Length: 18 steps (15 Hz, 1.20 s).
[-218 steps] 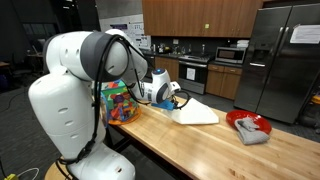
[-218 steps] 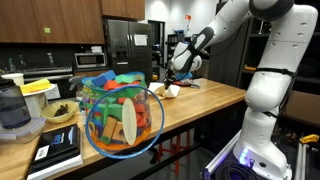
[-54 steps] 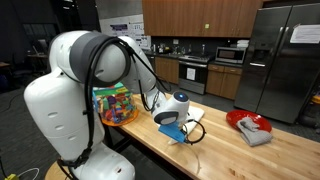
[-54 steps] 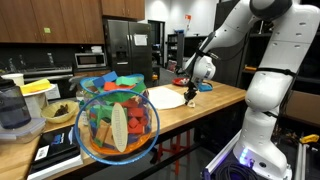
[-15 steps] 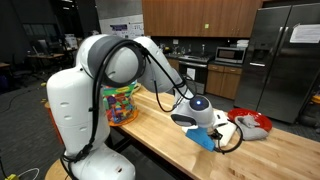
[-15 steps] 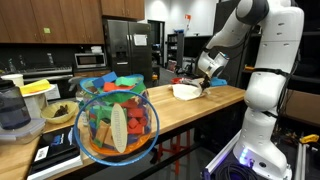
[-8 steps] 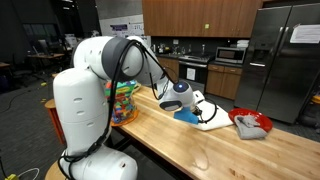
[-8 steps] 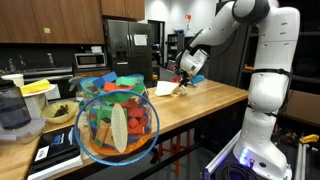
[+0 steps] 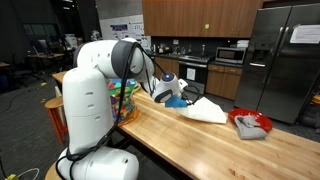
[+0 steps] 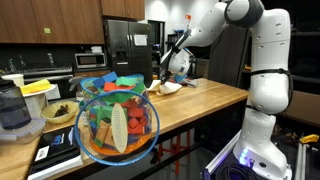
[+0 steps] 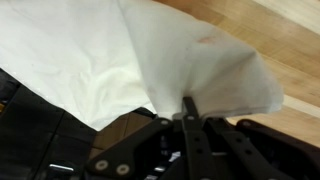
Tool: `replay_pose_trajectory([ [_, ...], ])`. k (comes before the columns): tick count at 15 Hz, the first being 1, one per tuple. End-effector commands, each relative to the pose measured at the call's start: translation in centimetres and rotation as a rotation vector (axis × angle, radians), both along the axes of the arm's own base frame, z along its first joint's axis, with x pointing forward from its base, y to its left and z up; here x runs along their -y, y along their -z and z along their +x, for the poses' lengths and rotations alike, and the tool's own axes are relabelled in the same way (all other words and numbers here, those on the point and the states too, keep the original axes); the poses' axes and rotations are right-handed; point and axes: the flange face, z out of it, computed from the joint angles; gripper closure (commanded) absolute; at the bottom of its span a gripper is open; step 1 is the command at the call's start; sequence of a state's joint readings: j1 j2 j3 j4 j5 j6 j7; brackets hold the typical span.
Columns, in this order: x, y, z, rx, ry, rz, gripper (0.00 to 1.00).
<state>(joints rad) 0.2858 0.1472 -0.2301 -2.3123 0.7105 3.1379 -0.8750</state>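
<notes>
A white cloth [image 9: 207, 110] lies spread on the wooden counter [image 9: 200, 145] and rises at one corner to my gripper [image 9: 181, 101]. The gripper is shut on that corner and holds it a little above the counter. In the wrist view the cloth [image 11: 150, 50] fans out from the closed fingers [image 11: 188, 108] over the wood. In an exterior view the gripper [image 10: 170, 82] holds the cloth [image 10: 172, 88] near the far end of the counter.
A clear bowl of coloured toy blocks [image 10: 118, 118] stands on the counter near the robot base [image 9: 95, 150]. A red bowl with a grey rag [image 9: 249, 125] sits beyond the cloth. Kitchen items [image 10: 30, 105] crowd one counter end. A fridge [image 9: 280, 60] stands behind.
The gripper has drawn back along the counter toward the block bowl, dragging the white cloth with it. The cloth now lies stretched out from the gripper toward the red bowl.
</notes>
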Motion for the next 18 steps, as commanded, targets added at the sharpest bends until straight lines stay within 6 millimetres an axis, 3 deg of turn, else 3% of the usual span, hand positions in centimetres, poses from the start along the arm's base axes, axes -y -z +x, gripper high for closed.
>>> replay_pose_trajectory([
  [1, -4.2, -1.1, 2.1, 0.022, -0.104, -0.046, 0.99],
  [7, -12.6, -3.0, 2.4, -0.001, -0.303, -0.131, 0.99],
  [11, -17.1, -2.4, 1.1, -0.058, -0.411, -0.126, 0.99],
  [15, -20.2, -0.9, -0.9, -0.161, -0.506, -0.081, 0.99],
  [18, -20.7, 1.3, -2.9, -0.303, -0.579, -0.012, 0.99],
])
